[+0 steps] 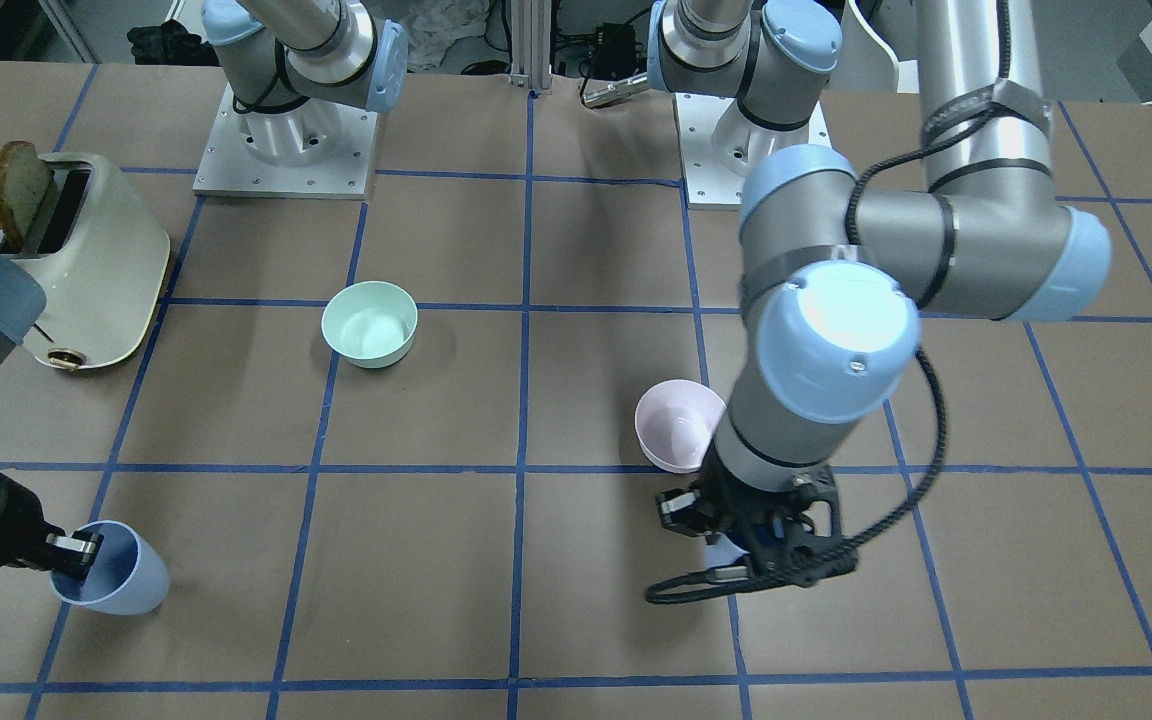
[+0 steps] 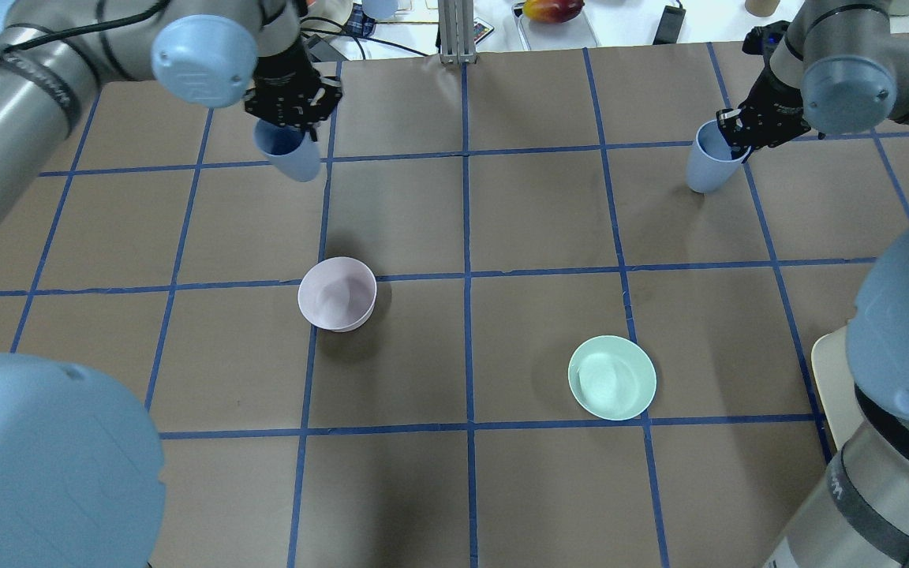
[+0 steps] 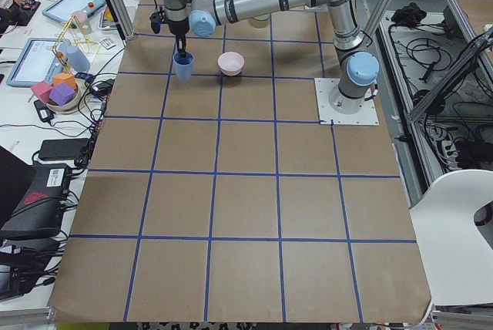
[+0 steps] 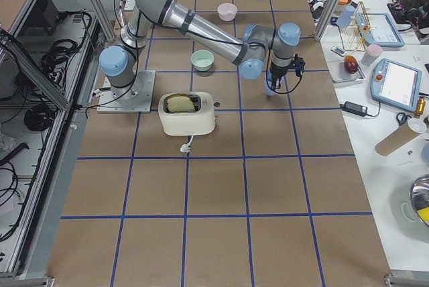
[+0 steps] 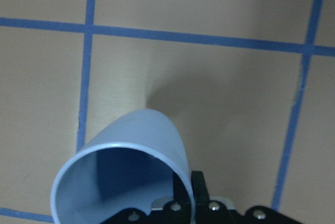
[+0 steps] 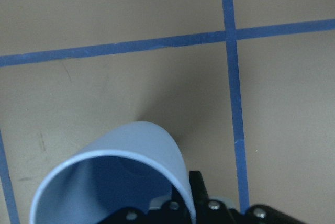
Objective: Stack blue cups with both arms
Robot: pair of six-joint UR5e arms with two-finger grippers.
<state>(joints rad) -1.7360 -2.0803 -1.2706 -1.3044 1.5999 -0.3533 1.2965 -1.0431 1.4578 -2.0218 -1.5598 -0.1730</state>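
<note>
Pale periwinkle-blue tapered plastic cups: left cup (image 2: pixel 290 158) clamped at rim in left tool (image 2: pixel 294 128), right cup (image 2: pixel 707 167) in right tool (image 2: pixel 735 139). Both gripped, well apart, left cup held above brown-paper tabletop (image 2: pixel 541 221); stacking not yet done.

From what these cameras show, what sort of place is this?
Most likely a robotics research lab. The left arm and right arm are bolted by metal base plates to a table marked with a blue tape grid, and a side bench holds tablets.
</note>
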